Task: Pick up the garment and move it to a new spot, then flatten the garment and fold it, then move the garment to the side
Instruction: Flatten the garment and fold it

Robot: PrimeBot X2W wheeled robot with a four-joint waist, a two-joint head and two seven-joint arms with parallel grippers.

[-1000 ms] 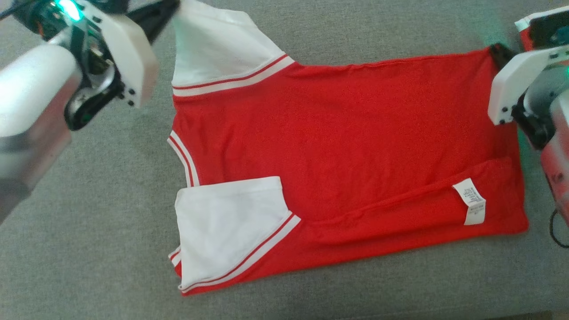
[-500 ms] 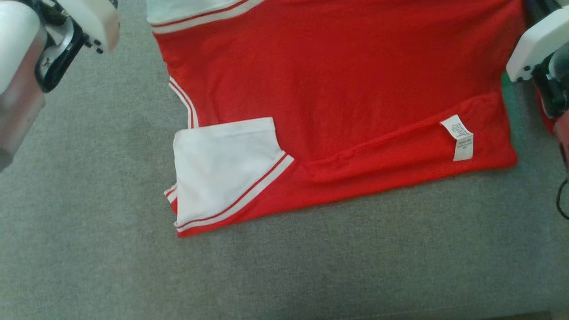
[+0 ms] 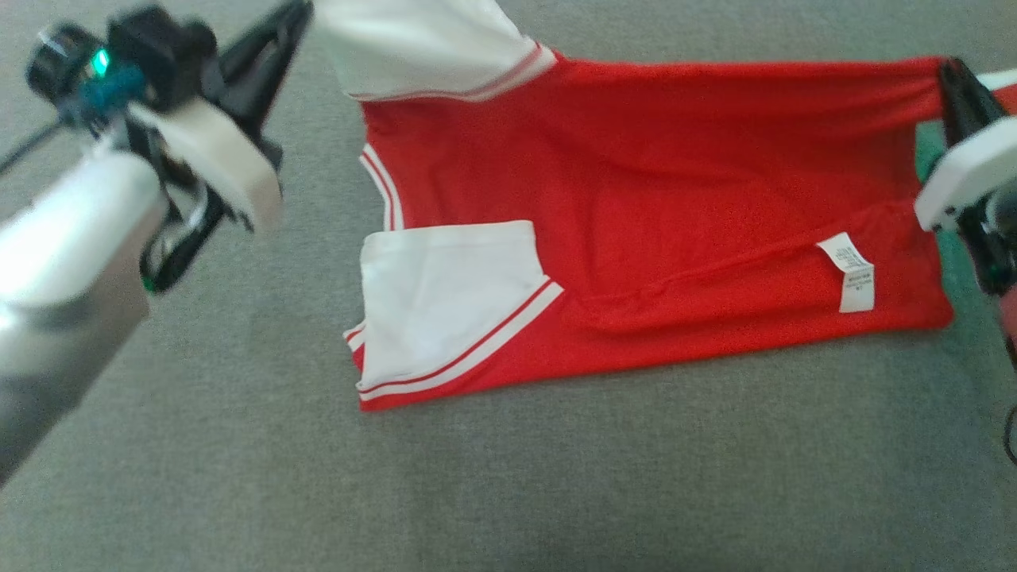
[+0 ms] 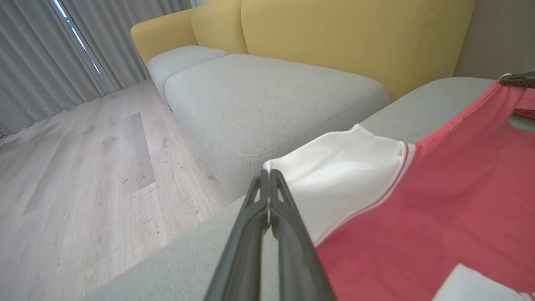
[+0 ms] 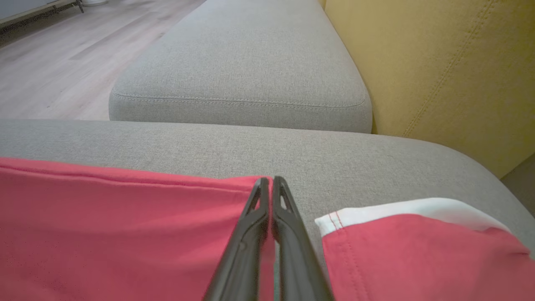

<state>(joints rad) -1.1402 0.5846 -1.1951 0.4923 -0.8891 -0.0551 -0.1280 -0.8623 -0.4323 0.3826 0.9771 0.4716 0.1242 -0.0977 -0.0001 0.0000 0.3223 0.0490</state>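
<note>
Left end effector (image 3: 304, 14), right end effector (image 3: 947, 73) clenched on upper-frame corners of red white-sleeved fabric shirt (image 3: 636, 183); tension evenly, lower level.

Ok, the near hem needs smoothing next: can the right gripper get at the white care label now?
Probably, but not at once: the right gripper is shut on a far corner of the garment and must let go first. The care label lies uncovered near that side.
</note>
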